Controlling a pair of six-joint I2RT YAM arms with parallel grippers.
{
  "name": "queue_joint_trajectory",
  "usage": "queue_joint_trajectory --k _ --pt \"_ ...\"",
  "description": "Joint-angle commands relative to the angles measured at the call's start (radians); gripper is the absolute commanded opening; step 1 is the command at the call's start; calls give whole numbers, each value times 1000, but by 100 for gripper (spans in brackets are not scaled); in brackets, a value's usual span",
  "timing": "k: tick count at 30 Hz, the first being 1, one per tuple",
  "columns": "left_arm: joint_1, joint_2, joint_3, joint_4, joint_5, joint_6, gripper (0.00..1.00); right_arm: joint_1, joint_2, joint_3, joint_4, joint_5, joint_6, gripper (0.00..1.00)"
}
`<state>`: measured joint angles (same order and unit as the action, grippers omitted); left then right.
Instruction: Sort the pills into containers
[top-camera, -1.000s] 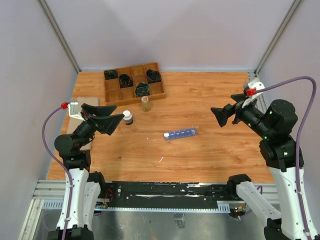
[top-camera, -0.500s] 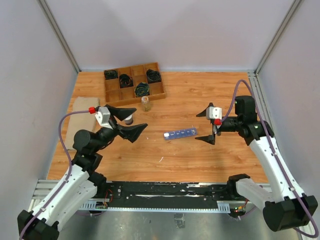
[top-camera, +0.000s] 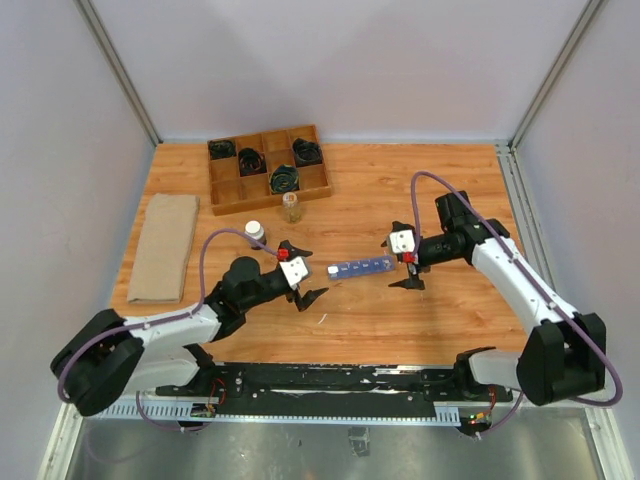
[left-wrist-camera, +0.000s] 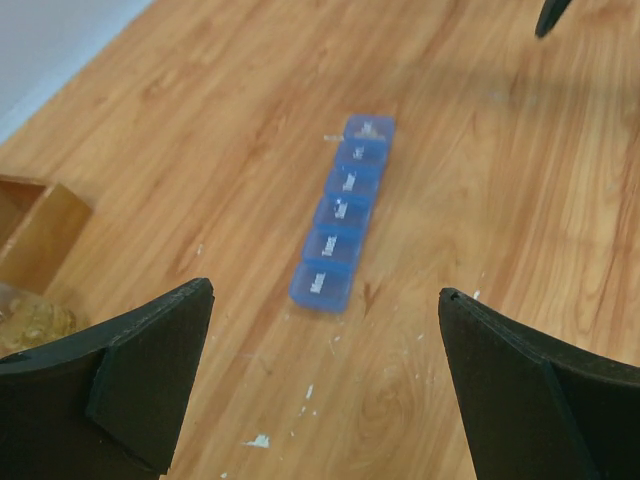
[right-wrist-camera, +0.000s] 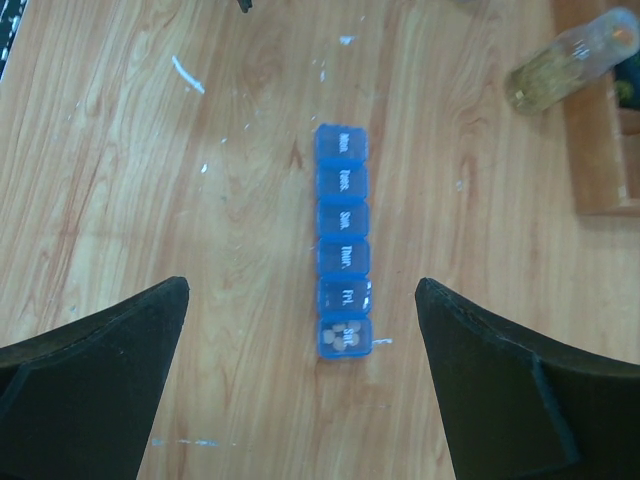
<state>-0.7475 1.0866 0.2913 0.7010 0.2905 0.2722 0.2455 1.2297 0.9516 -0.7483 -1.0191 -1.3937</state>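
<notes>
Seen from above, a folded tan cloth (top-camera: 165, 245) lies at the table's 9 o'clock edge. Next, a brown bottle with a white cap (top-camera: 255, 232) stands at 10 o'clock from the left gripper (top-camera: 315, 271), whose jaws are spread wide and hold nothing, low over the wood. A wooden grid tray (top-camera: 268, 167) with black coils sits toward 12 o'clock. Just at its 6 o'clock edge stands the clear vial (top-camera: 291, 207) holding the yellowish pills (right-wrist-camera: 540, 80). The blue pill organizer (top-camera: 361, 268) lies flat between both grippers, at the left one's 3 o'clock. The right gripper (top-camera: 388, 263) at the strip's 3 o'clock end gapes empty. That end compartment shows pale round pieces (right-wrist-camera: 343, 338).
</notes>
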Motion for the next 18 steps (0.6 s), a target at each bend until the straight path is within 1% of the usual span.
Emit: queue_joint_trajectory --k 1,3,4,7,10,14,16,18 --pt "-1 126 22 155 54 144 99 26 78 37 -75 53 -67 97" --pt "1 220 63 128 55 142 97 48 107 39 -54 95 -46 96" --pt "3 253 83 113 51 138 96 59 122 40 -38 121 -21 100" --pt "10 324 118 88 56 136 95 85 149 50 -27 173 5 99" --pt "22 372 136 91 73 149 93 100 145 49 -26 179 14 99" --pt "37 442 205 2 103 150 89 106 131 41 -24 187 25 99" --pt "37 475 225 -13 109 145 88 106 130 38 -25 188 30 99" --pt "40 497 238 -15 120 138 85 106 130 38 -24 185 40 99"
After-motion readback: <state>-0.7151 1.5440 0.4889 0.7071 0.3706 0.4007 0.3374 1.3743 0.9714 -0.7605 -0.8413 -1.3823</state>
